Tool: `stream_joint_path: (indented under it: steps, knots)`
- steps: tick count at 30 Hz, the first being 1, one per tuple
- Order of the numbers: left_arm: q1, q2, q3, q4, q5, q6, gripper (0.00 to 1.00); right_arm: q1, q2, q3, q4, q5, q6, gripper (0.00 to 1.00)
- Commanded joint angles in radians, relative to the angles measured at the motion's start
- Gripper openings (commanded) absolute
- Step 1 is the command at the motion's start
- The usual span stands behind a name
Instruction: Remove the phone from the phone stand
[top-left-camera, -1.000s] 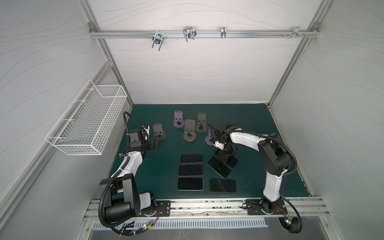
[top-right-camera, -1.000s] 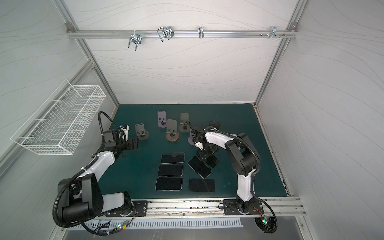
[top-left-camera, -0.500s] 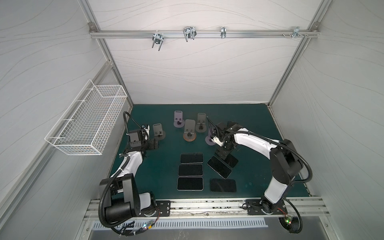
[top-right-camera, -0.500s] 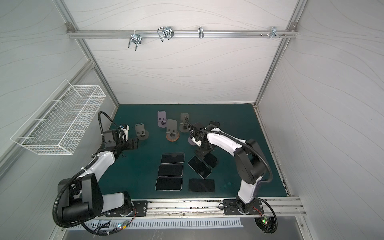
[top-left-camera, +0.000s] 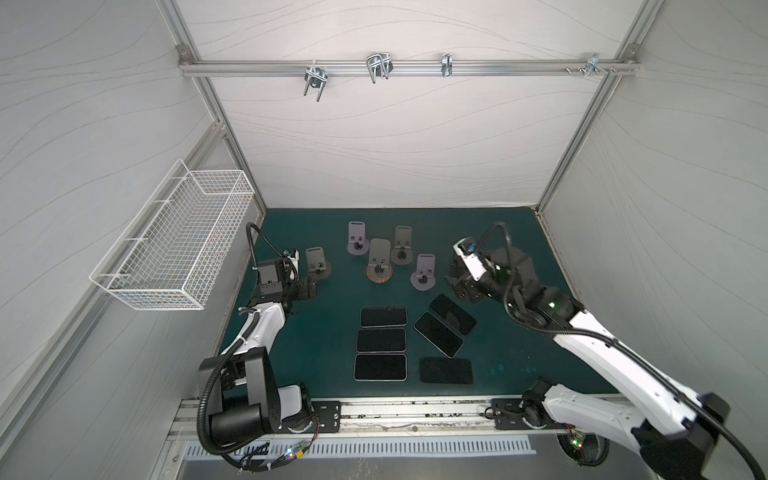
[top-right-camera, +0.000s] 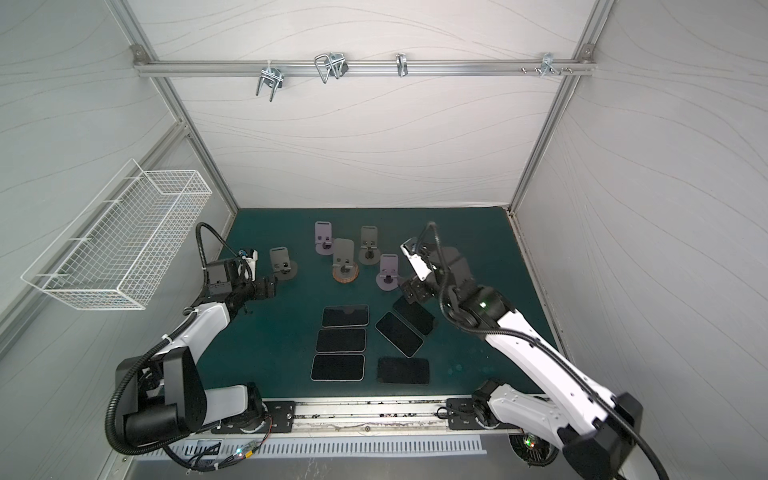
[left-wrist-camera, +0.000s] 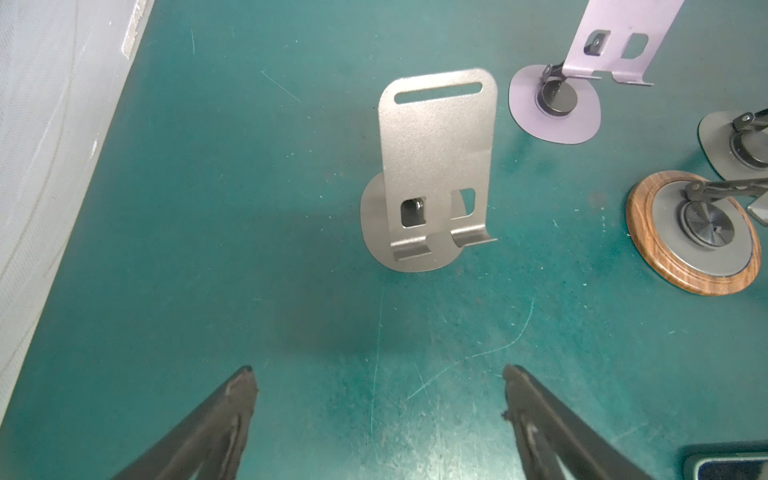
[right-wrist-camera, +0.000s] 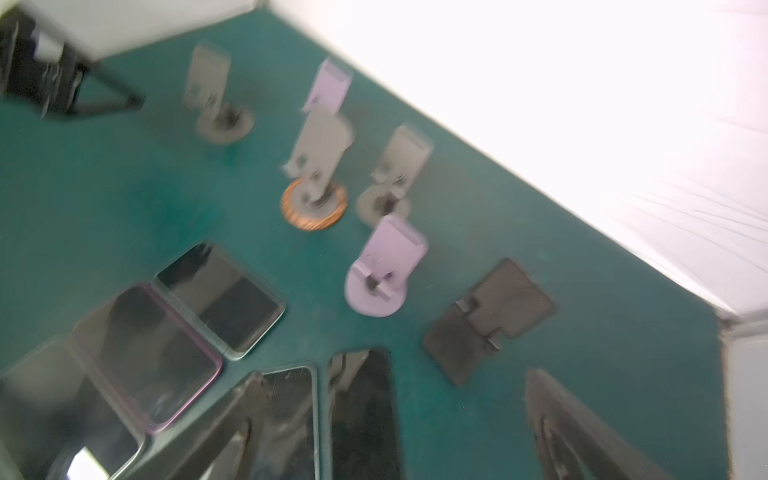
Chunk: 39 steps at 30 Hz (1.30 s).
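Observation:
All the phone stands in view are empty. A dark phone (top-left-camera: 453, 314) lies flat on the green mat, also seen in the blurred right wrist view (right-wrist-camera: 361, 415). My right gripper (top-left-camera: 462, 286) (right-wrist-camera: 390, 390) hangs open just above its far end and holds nothing. A black phone stand (right-wrist-camera: 490, 320) sits next to it. My left gripper (top-left-camera: 309, 287) (left-wrist-camera: 378, 382) is open and empty, a short way in front of a grey phone stand (left-wrist-camera: 436, 166) at the mat's left.
Several more phones lie flat: three in a column (top-left-camera: 381, 341), one angled (top-left-camera: 438, 334), one near the front (top-left-camera: 446, 370). Lilac stands (top-left-camera: 358, 239) (top-left-camera: 424, 272), a wood-based stand (top-left-camera: 379, 262) and a grey stand (top-left-camera: 402, 245) cluster at the back. A wire basket (top-left-camera: 174, 245) hangs on the left wall.
My right gripper has opened wide and pulled back to the right, leaving the dark phone flat on the mat. The left arm has not moved.

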Motion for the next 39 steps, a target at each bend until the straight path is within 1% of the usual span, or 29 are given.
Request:
stream_joint_path:
  steps: [1,6,7,9,10,12,14,15,17,18,19,22,25,27,28,29,30,31,32,33,34,35,36,37,38,39]
  knots:
    - [0.004,-0.018,0.015,0.023,-0.007,-0.002,0.94,-0.116,-0.127,-0.150,0.299,0.008,0.113,0.98]
    - [0.002,-0.031,0.004,0.030,-0.009,-0.001,0.94,-0.352,-0.310,-0.416,0.554,0.014,0.269,0.99]
    - [0.004,-0.034,0.003,0.031,-0.005,0.001,0.94,-0.398,-0.325,-0.470,0.630,-0.007,0.266,0.99]
    - [0.003,-0.033,0.003,0.033,-0.015,-0.003,0.95,-0.455,-0.311,-0.575,0.783,-0.078,0.196,0.99]
    - [0.003,-0.030,0.004,0.035,-0.026,-0.008,0.95,-0.463,-0.290,-0.603,0.812,-0.059,0.175,0.99]
    - [0.003,-0.028,0.006,0.041,-0.042,-0.016,0.96,-0.465,-0.235,-0.609,0.787,0.007,0.141,0.99]
    - [0.003,-0.028,0.003,0.047,-0.048,-0.018,1.00,-0.473,-0.158,-0.603,0.771,0.043,0.129,0.99]
    - [0.003,-0.029,0.002,0.055,-0.049,-0.021,1.00,-0.477,-0.114,-0.596,0.761,0.060,0.136,0.99]
    - [0.003,-0.035,-0.005,0.075,-0.050,-0.076,1.00,-0.485,-0.014,-0.577,0.755,0.056,0.134,0.99]
    - [0.002,-0.039,-0.008,0.083,-0.024,-0.094,1.00,-0.486,0.033,-0.570,0.759,0.065,0.141,0.99]
    - [0.002,-0.041,-0.010,0.089,-0.002,-0.110,1.00,-0.485,0.074,-0.565,0.772,0.081,0.150,0.99]
    - [0.002,-0.026,-0.020,0.131,0.008,-0.182,1.00,-0.487,0.200,-0.592,0.916,0.079,0.144,0.99]
    - [0.001,-0.006,-0.073,0.248,0.043,-0.239,1.00,-0.488,0.308,-0.601,1.036,0.088,0.134,0.99]
    - [-0.011,0.008,-0.108,0.339,0.033,-0.266,1.00,-0.495,0.391,-0.604,1.135,0.081,0.117,0.99]
    - [-0.019,0.016,-0.116,0.364,0.023,-0.269,1.00,-0.500,0.421,-0.597,1.156,0.073,0.118,0.99]
    - [-0.027,0.025,-0.124,0.388,0.023,-0.274,1.00,-0.513,0.431,-0.577,1.123,0.043,0.148,0.99]
    - [-0.030,0.039,-0.137,0.428,0.036,-0.286,1.00,-0.528,0.461,-0.570,1.159,0.004,0.162,0.99]
    - [-0.036,0.049,-0.157,0.471,0.048,-0.294,1.00,-0.536,0.498,-0.558,1.165,-0.005,0.167,0.99]
    - [-0.047,0.064,-0.188,0.574,0.047,-0.293,1.00,-0.537,0.538,-0.543,1.173,-0.001,0.174,0.99]
    - [-0.063,0.077,-0.230,0.676,0.033,-0.280,1.00,-0.538,0.593,-0.544,1.222,-0.003,0.177,0.99]
    - [-0.079,0.088,-0.266,0.777,-0.001,-0.275,1.00,-0.538,0.640,-0.543,1.271,-0.008,0.169,0.99]
    - [-0.092,0.091,-0.295,0.848,-0.017,-0.270,1.00,-0.538,0.661,-0.536,1.283,-0.019,0.153,0.99]
    - [-0.103,0.109,-0.315,0.908,-0.032,-0.272,1.00,-0.535,0.633,-0.503,1.172,-0.034,0.155,0.99]
    - [-0.116,0.135,-0.324,0.949,-0.052,-0.261,1.00,-0.534,0.633,-0.482,1.139,-0.042,0.152,0.99]
    - [-0.135,0.176,-0.331,0.980,-0.074,-0.245,1.00,-0.531,0.662,-0.487,1.191,-0.029,0.148,0.99]
    - [-0.145,0.233,-0.345,1.060,-0.093,-0.239,1.00,-0.526,0.653,-0.482,1.153,-0.020,0.150,0.99]
